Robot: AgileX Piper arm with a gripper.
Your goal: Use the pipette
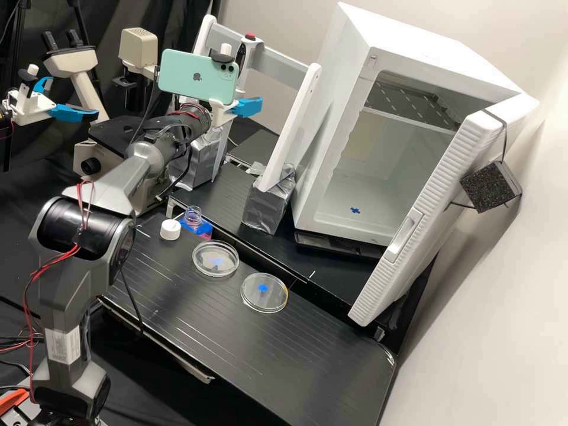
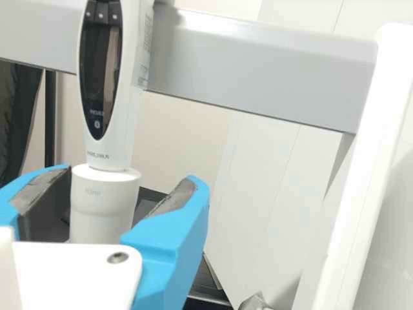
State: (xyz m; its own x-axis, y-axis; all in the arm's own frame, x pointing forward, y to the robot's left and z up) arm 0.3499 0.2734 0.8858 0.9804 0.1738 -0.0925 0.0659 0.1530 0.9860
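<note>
The gripper has its jaws apart, the pipette between them, so grasping seems in hand, calling next for an even squeeze.

White cabinet: standing upright at the bench's far side
Cabinet door: swung open beside the wall
Slotted shelf: high inside the cabinet
Blue mark: on the cabinet floor
Speckled dark block: strapped to the door with black cord
Microscope: partly hidden, pale eyepieces raised; the beige box nearby is probably its lamp housing
</note>
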